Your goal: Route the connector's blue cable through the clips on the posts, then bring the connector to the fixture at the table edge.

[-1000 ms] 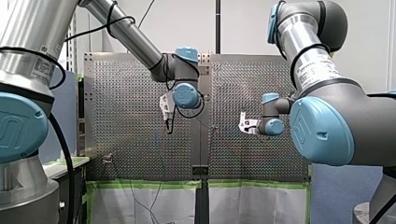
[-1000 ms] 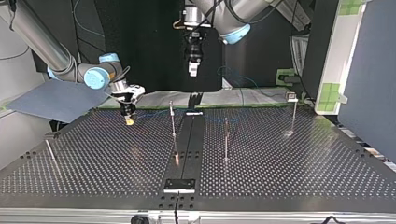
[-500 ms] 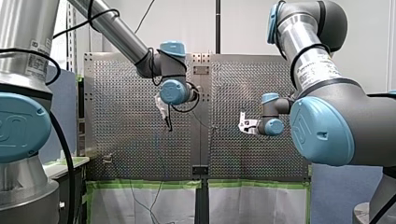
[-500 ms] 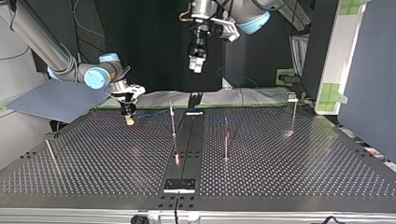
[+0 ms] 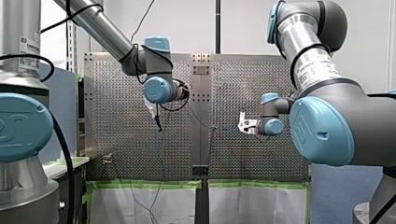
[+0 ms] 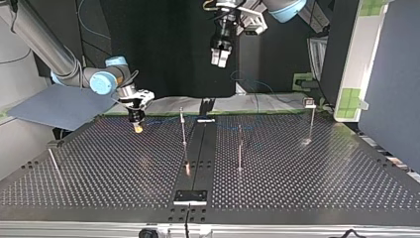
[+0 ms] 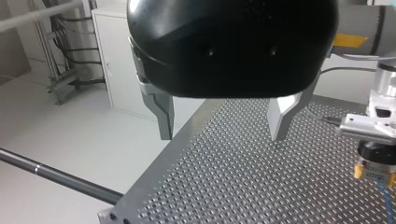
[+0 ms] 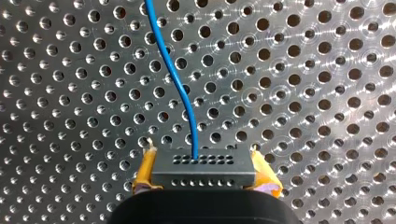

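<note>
My right gripper (image 8: 204, 179) pinches a dark grey connector (image 8: 203, 161) between its yellow pads (image 8: 144, 172), one pad on each short end, low over the perforated metal table (image 8: 303, 93). The connector is a squat rectangular block, and its exposed face is drilled with two rows of small holes. Its long axis runs straight across from pad to pad. The holed face points ahead of the gripper. A thin, smooth blue cable (image 8: 170, 70) leaves the middle of that face and curves away over the table's bright, evenly punched surface.

In the top view the held connector sits at the left, near the table's far edge, well apart from the flat black fixture (image 6: 190, 197) on the near edge. Slim metal posts (image 6: 183, 131) rise on either side of a dark central strip (image 6: 200, 148), and the nearer one stands between the connector and the strip. A clip-topped post (image 6: 312, 124) stands at the view's right, and a leaning post (image 6: 52, 161) at its left.

My left gripper (image 7: 220, 137) has a glossy black housing with tapered metal fingers (image 7: 161, 112). It hangs high over the table, fingers spread wide with nothing between them.
</note>
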